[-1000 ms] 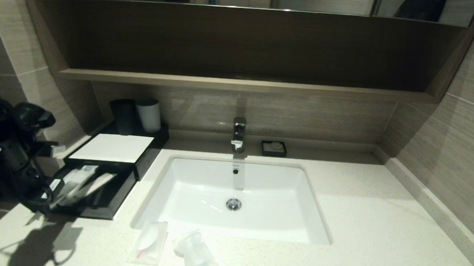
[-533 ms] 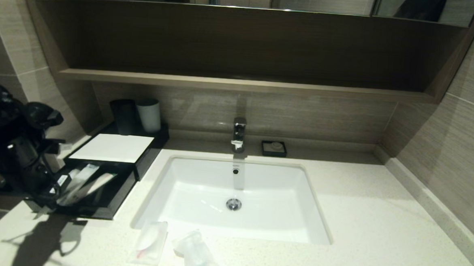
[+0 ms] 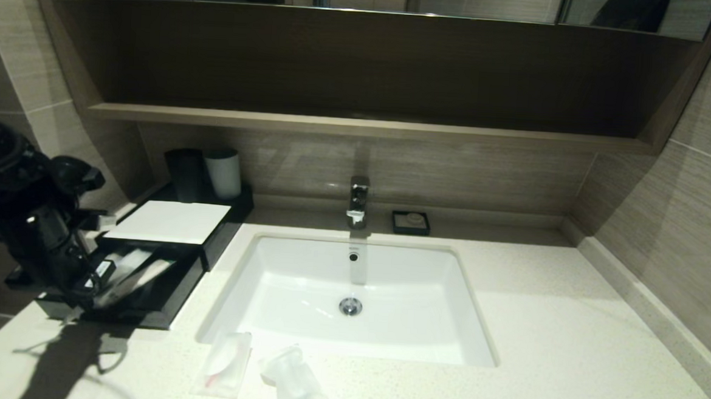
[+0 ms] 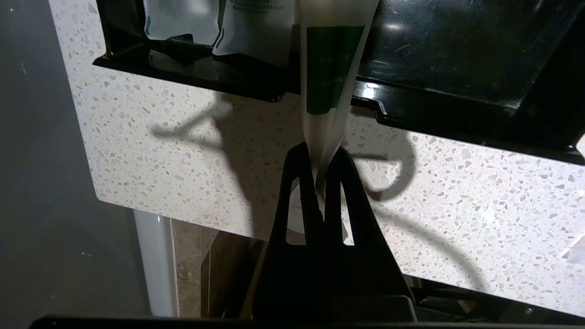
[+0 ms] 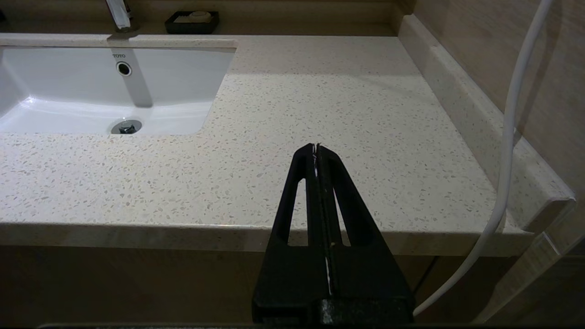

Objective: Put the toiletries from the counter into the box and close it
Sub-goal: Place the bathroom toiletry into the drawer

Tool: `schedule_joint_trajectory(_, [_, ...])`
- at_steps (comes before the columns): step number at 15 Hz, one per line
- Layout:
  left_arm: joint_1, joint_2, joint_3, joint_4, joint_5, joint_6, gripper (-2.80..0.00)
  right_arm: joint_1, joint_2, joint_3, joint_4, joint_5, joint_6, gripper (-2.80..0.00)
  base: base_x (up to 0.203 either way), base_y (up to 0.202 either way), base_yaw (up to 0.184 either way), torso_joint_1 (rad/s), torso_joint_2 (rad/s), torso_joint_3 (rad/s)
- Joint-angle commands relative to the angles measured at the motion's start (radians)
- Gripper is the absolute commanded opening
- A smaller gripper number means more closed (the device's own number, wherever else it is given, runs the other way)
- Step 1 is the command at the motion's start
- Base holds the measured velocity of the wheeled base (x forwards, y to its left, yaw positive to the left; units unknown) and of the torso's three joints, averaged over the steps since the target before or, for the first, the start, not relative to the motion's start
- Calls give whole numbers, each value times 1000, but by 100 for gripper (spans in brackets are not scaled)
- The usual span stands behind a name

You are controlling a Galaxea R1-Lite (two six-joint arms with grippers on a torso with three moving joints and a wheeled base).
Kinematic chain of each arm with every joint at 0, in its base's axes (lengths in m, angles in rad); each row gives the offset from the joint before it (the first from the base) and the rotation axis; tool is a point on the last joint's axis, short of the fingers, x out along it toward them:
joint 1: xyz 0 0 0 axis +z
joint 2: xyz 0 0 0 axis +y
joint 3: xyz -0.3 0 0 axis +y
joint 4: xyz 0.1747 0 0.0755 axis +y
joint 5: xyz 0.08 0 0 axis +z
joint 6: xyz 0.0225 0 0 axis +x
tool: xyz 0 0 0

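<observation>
The black box [image 3: 169,221] with a white top stands at the counter's [image 3: 537,330] left end, its drawer [image 3: 160,320] pulled out. My left gripper [image 3: 92,283] [image 4: 320,153] hangs just before the drawer's front edge, shut on the end of the long toothbrush packet [image 4: 329,68] [image 3: 138,273]. The packet's green-labelled part reaches over the edge into the drawer. Other clear packets [image 4: 256,27] lie inside. Two small flat packets [image 3: 223,363] [image 3: 293,382] lie on the counter before the basin [image 3: 266,280]. My right gripper [image 5: 316,147] hovers shut and empty over the counter's front edge, right of the basin.
A dark cup [image 3: 186,172] and a white cup [image 3: 223,173] stand behind the box. The faucet [image 3: 358,199] and a small black soap dish [image 3: 411,222] sit at the back wall. A white cable [image 5: 512,137] hangs by the right arm near the raised right-hand ledge.
My left arm has moved right and forward towards the drawer, carrying the toothbrush packet further in. The two small packets have not moved.
</observation>
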Motion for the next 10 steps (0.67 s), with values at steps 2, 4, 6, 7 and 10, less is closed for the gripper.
schedule_joint_trajectory(2, [0,32,-7,-1,1,1,-280,0,0,2,0,0,-1,-280,0,0,0,0,0,0])
schedule_joint_trajectory(4, [0,47,-21,-12,1,0,-280,0,0,2,0,0,-1,-280,0,0,0,0,0,0])
schedule_joint_trajectory(6, [0,54,-35,-21,1,1,-280,0,0,2,0,0,-1,-280,0,0,0,0,0,0])
schedule_joint_trajectory(7, [0,58,-42,-26,1,1,-280,0,0,2,0,0,-1,-280,0,0,0,0,0,0])
schedule_joint_trajectory(10, [0,69,-47,-43,2,1,-280,0,0,2,0,0,0,-280,0,0,0,0,0,0])
